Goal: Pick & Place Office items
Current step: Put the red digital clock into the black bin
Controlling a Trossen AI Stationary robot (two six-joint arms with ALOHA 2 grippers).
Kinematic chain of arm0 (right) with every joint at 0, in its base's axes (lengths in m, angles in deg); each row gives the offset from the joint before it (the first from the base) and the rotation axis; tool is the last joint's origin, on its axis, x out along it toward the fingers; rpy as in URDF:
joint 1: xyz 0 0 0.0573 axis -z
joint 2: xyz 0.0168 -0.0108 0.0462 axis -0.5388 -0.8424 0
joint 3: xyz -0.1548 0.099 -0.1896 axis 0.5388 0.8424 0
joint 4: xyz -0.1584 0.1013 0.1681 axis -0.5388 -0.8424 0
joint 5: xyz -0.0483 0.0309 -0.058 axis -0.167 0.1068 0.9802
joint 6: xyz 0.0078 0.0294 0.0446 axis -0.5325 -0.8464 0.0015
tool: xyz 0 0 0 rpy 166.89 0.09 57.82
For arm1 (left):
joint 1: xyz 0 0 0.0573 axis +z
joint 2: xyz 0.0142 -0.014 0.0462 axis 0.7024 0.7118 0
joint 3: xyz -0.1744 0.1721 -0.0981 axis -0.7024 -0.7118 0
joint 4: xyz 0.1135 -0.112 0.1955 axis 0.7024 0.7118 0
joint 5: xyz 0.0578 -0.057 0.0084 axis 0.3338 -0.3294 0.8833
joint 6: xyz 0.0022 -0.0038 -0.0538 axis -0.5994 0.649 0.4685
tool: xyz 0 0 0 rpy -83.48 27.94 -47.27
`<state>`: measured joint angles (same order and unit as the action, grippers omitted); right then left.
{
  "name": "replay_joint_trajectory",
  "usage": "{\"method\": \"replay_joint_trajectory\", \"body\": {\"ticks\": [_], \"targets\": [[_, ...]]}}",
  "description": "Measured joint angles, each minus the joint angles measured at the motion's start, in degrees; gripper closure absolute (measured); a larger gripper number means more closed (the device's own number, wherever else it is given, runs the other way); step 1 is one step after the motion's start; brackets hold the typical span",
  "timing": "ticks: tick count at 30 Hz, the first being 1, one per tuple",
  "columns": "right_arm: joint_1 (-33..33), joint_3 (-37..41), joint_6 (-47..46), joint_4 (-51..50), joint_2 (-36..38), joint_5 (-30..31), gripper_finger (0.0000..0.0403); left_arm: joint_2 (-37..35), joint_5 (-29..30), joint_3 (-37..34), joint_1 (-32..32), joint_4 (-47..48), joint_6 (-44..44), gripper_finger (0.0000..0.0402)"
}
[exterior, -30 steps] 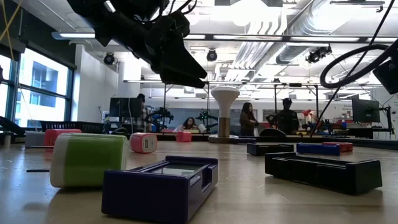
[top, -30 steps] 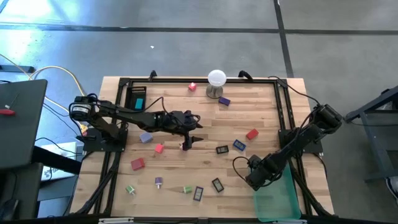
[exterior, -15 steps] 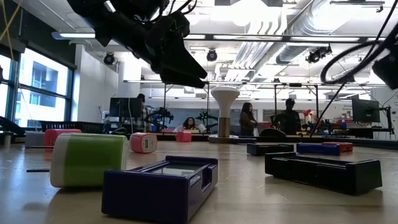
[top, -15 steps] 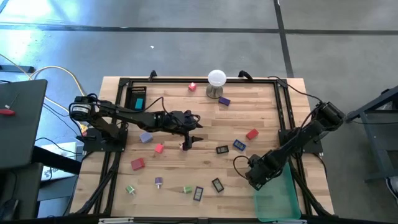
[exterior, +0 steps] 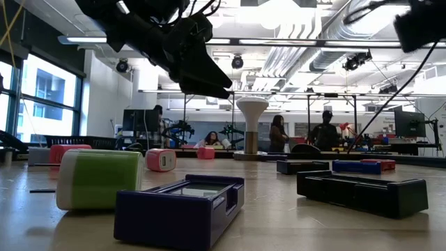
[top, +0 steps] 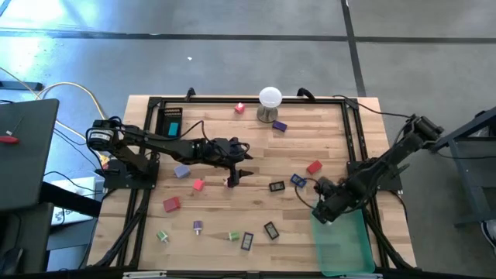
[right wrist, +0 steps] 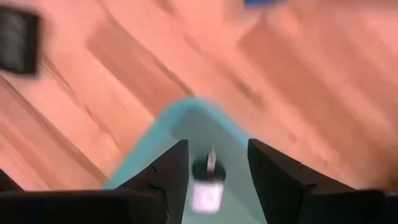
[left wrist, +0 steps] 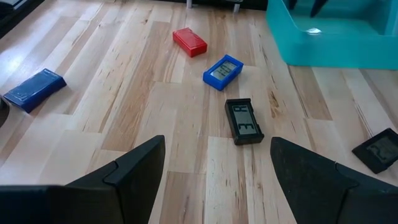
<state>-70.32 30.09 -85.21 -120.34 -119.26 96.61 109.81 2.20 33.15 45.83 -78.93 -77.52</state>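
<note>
Office items lie scattered on the wooden table [top: 248, 139]: a red block [top: 314, 167], a blue one [top: 298, 180], black ones [top: 277, 186] [top: 270, 229], green pieces [top: 233, 235] and others. My right gripper [top: 324, 211] [right wrist: 211, 168] hovers open above the far left corner of the teal bin [top: 345, 244]. Below it, a small pale piece with a stem [right wrist: 207, 186] lies in the bin [right wrist: 186, 121], clear of both fingers. My left gripper [top: 236, 169] [left wrist: 217, 174] stands open above the table's middle with nothing between its fingers.
A white ball on a metal stand [top: 270, 101] stands at the far edge. A black frame rail [top: 353, 139] borders the table on the right. Ahead of the left gripper lie a black piece [left wrist: 244, 121], a blue one [left wrist: 222, 70] and a red one [left wrist: 189, 42].
My right gripper has risen and drawn toward the table's far edge, tipping to point more steeply down. In the low view its arm has climbed to the picture's top. The left arm has kept still.
</note>
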Motion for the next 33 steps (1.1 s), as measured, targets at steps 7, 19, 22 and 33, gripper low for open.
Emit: {"method": "replay_joint_trajectory", "body": {"ticks": [7,19,22,33], "targets": [[-0.04,0.00,4.55,-0.03,2.65,14.63,0.0250,0.00,0.00,0.00,0.00,0.18,0.00,0.0117],[0.82,0.00,15.14,-0.07,3.78,42.34,0.0249,0.00,-0.02,0.00,0.00,1.62,-0.02,0.0117],[1.68,0.00,17.49,-0.09,3.78,42.36,0.0236,0.00,-0.02,0.00,0.17,2.47,-0.13,0.0117],[3.00,0.00,29.98,-1.94,3.74,38.96,0.0061,0.00,-0.02,0.00,0.17,2.47,-0.20,0.0117]]}}
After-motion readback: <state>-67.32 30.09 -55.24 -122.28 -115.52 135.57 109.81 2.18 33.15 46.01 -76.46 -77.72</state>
